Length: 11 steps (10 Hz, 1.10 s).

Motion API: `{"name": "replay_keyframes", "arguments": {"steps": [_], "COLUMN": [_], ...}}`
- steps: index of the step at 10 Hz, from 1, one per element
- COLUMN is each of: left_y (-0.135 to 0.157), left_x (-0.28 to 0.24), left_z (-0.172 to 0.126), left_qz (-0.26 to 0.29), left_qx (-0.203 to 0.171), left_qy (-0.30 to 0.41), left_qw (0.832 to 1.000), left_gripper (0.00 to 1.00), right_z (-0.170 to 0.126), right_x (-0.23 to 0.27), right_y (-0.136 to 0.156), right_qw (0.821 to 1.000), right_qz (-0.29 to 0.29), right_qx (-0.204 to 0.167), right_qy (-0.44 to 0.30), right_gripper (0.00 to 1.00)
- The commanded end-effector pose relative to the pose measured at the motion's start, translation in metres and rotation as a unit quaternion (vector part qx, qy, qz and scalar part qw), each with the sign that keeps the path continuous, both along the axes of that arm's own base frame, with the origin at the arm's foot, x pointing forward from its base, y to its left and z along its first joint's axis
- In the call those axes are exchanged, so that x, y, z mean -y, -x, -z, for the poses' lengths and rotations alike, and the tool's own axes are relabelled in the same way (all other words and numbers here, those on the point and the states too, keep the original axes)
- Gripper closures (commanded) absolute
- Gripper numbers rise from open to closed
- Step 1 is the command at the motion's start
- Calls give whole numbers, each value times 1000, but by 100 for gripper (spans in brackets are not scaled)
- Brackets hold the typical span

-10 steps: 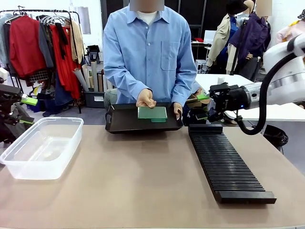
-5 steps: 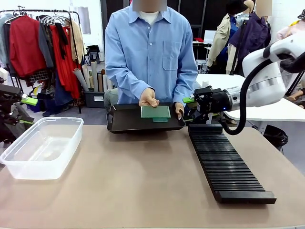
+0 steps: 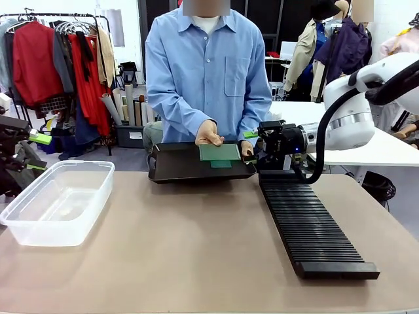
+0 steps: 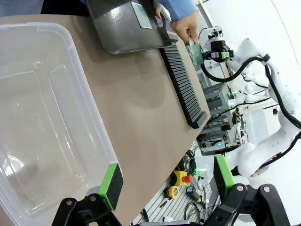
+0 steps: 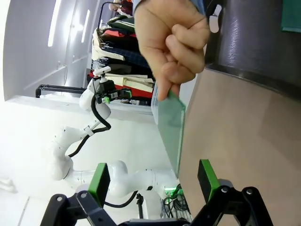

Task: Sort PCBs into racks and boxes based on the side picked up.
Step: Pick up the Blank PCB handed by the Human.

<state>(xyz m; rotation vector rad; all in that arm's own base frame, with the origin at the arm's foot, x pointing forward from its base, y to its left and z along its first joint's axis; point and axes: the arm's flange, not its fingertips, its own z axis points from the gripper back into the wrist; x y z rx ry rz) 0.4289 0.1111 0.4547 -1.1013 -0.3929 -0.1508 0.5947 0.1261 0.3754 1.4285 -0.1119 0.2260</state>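
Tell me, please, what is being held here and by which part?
The person's hand pinches a PCB by one edge, between the right end effector's open fingers, which have not closed on it.

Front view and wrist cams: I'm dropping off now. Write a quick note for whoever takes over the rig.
Right gripper: open. The person's hand holds a PCB edge-on between its fingers; not gripped yet.
Left gripper: open, empty, beside the clear tub.
One more PCB lies on the black tray the person holds at the far edge.
Done: nothing sorted; rack and tub hold no boards.
Left: take the offered PCB, place it, then the other one.
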Motion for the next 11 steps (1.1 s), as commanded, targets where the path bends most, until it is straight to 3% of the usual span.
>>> {"name": "replay_keyframes", "arguments": {"steps": [1, 6, 11], "left_y": [0, 0, 0], "left_x": [0, 0, 0], "left_z": [-3, -3, -3], "left_qz": [-4, -4, -4], "left_qx": [-5, -5, -5], "left_qy": [0, 0, 0], "left_qw": [1000, 1000, 1000], "left_gripper": [0, 0, 0], "right_z": [2, 11, 12], "right_x": [-10, -25, -34], "right_y": [-18, -32, -38], "right_qw": [1000, 1000, 998], "right_qz": [7, -5, -8], "right_qx": [2, 1, -22], "right_qy": [-11, -24, -52], "right_gripper": [0, 0, 0]}}
